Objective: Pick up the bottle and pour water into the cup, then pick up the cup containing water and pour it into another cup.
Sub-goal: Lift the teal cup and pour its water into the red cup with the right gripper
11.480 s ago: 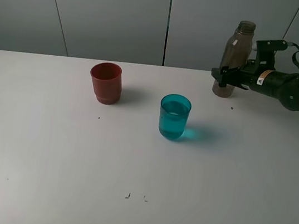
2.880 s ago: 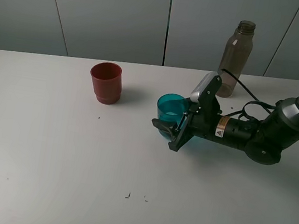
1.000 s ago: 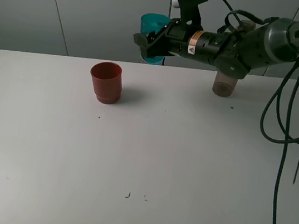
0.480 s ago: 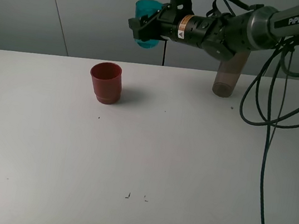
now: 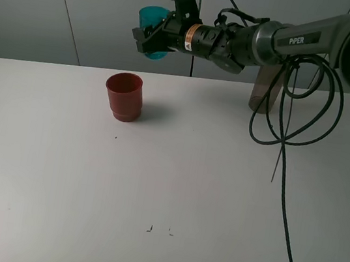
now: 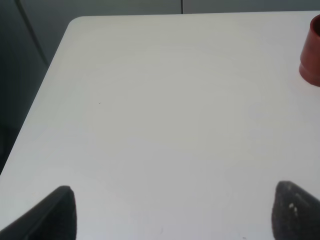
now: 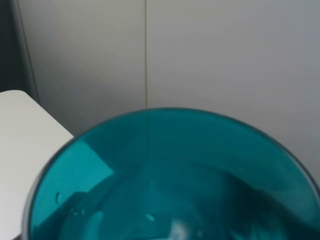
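Note:
My right gripper point(image 5: 148, 40) is shut on the translucent teal cup point(image 5: 152, 27) and holds it high in the air, above and slightly right of the red-brown cup point(image 5: 123, 96), which stands on the white table. The teal cup fills the right wrist view point(image 7: 175, 180), with water and droplets inside; the fingers are hidden there. Only the lower part of the grey-brown bottle point(image 5: 262, 93) shows, behind the right arm at the back right. My left gripper point(image 6: 177, 220) is open and empty over the table's left part; the red cup's edge shows in the left wrist view point(image 6: 312, 52).
Black cables point(image 5: 281, 127) hang from the right arm over the right side of the table. The table's left edge and corner point(image 6: 55, 65) show in the left wrist view. A grey panelled wall stands behind the table.
The right arm has lifted the teal cup off the table and carried it further left, nearer to above the red cup. The red cup and the bottle have not moved.

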Motion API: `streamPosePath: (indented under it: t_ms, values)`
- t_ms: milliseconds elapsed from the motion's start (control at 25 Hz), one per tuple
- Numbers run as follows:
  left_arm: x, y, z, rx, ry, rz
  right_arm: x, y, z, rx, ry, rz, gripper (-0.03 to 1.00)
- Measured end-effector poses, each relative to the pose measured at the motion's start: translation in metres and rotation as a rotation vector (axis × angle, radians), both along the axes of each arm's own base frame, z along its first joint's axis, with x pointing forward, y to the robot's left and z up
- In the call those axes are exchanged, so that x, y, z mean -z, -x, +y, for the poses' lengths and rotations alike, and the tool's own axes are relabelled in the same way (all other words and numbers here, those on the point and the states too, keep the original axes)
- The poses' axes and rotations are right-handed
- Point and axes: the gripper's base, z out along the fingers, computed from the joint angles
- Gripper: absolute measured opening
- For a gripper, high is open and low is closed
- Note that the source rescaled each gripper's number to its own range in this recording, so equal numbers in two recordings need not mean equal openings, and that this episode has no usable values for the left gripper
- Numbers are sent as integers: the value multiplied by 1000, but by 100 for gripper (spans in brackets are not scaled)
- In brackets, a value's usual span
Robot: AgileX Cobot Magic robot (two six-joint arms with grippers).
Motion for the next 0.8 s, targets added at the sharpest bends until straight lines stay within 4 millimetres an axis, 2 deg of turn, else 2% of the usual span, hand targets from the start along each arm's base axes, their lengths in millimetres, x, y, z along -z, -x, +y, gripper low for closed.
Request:
streamPosePath:
  t_ms: [240,800]
  values:
    - [0,0,0,0,0,0,0,2,11,-35,19,-32,5]
    - [0,0,0,1,-2,0,1,3,12,-101,176,-200,5]
